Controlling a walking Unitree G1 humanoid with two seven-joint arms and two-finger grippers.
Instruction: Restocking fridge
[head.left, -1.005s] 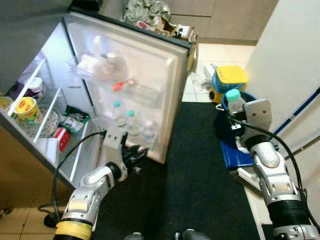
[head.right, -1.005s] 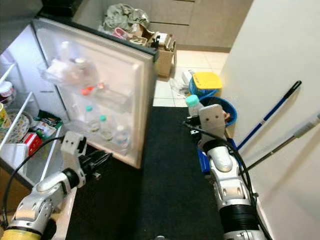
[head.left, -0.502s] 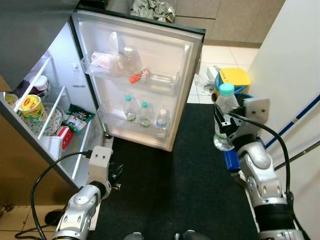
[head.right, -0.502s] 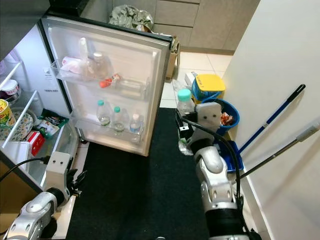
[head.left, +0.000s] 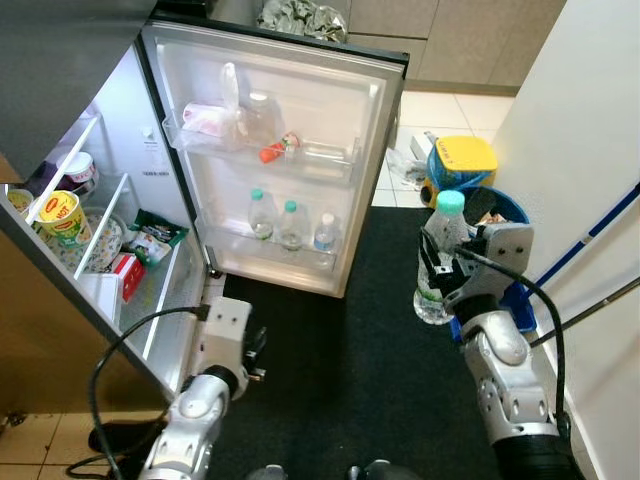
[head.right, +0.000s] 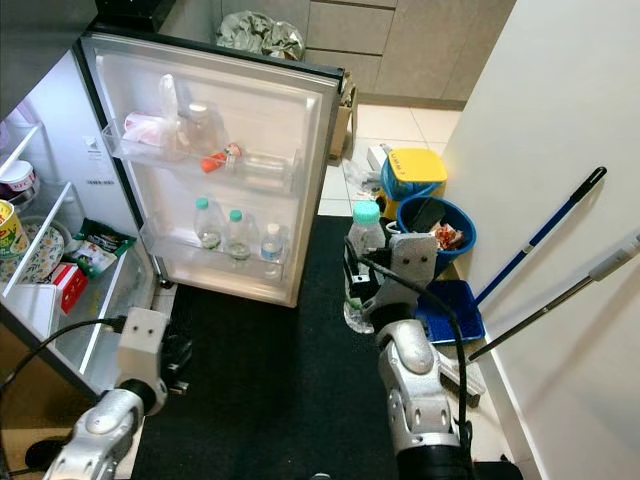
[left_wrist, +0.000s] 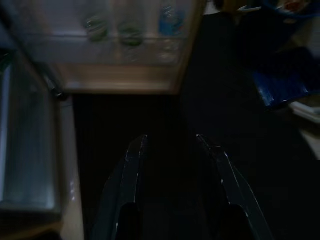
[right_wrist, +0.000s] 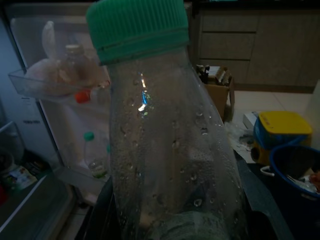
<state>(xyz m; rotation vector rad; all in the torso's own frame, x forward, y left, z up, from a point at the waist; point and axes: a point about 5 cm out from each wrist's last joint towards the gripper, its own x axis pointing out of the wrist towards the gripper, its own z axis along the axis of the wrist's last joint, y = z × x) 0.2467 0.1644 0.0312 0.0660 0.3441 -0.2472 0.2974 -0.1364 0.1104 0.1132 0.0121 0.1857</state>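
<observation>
The fridge stands open, its door swung wide toward me. Three small bottles stand in the lower door shelf; a bag and a bottle sit in the upper one. Over the black mat, right of the door, my right gripper is shut on a clear water bottle with a green cap, held upright; the wet bottle looms large in the right wrist view. My left gripper hangs low over the mat near the fridge's bottom corner, open with nothing between its fingers.
Fridge shelves at the left hold a yellow cup and packets. A blue bucket, a yellow-lidded tub and a blue dustpan crowd the white wall on the right, with mop handles leaning there.
The door was already wide open a second ago. My left gripper drew back from the door and sank lower. My right gripper brought the bottle a little leftward.
</observation>
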